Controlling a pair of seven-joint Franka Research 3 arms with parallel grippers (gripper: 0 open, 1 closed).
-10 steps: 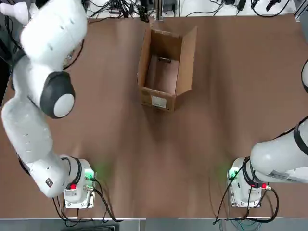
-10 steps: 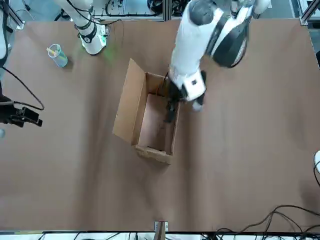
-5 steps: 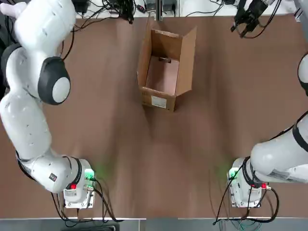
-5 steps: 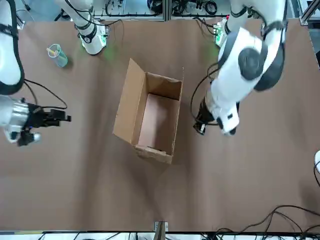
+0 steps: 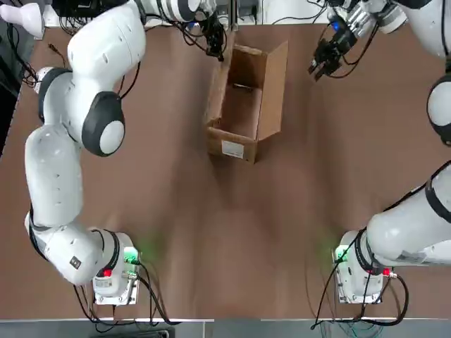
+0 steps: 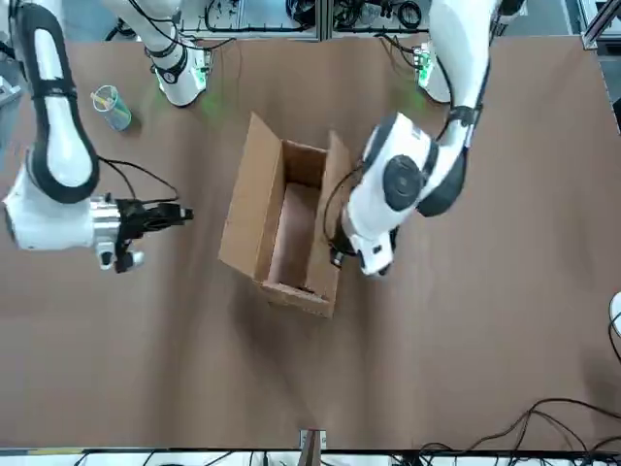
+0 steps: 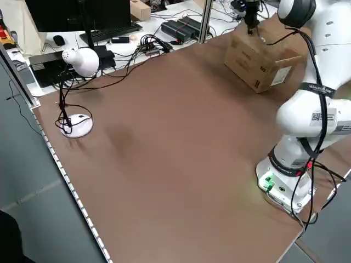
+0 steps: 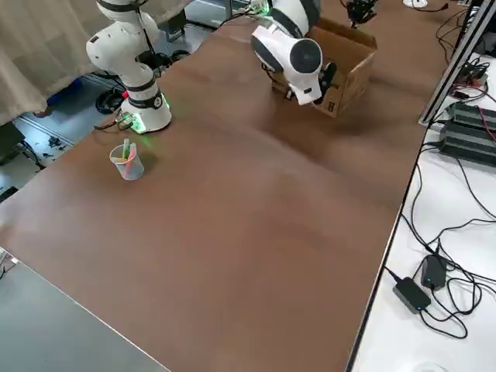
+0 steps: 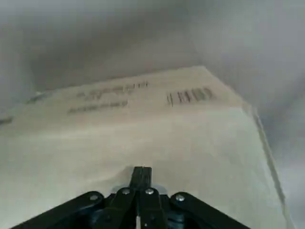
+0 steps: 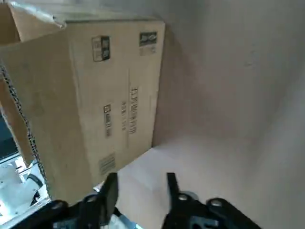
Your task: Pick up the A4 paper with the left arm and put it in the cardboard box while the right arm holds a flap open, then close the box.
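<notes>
Brown cardboard box (image 5: 232, 139), white-labelled, upright on the counter (image 5: 211, 232); one long flap splayed outward, the other leaning inward; pale pinkish paper (image 6: 294, 238) flat inside.

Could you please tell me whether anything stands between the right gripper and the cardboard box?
Nothing visible does: in the front view, only bare tabletop shows between the right gripper and the near long flap of the cardboard box.

We observe the cardboard box (image 10: 112, 105) on the tabletop (image 10: 209, 114), printed markings on its side wall, a flap (image 10: 47, 114) extending from it. The right end effector (image 10: 143, 179) is near the box, its two black fingers apart with nothing between them.
</notes>
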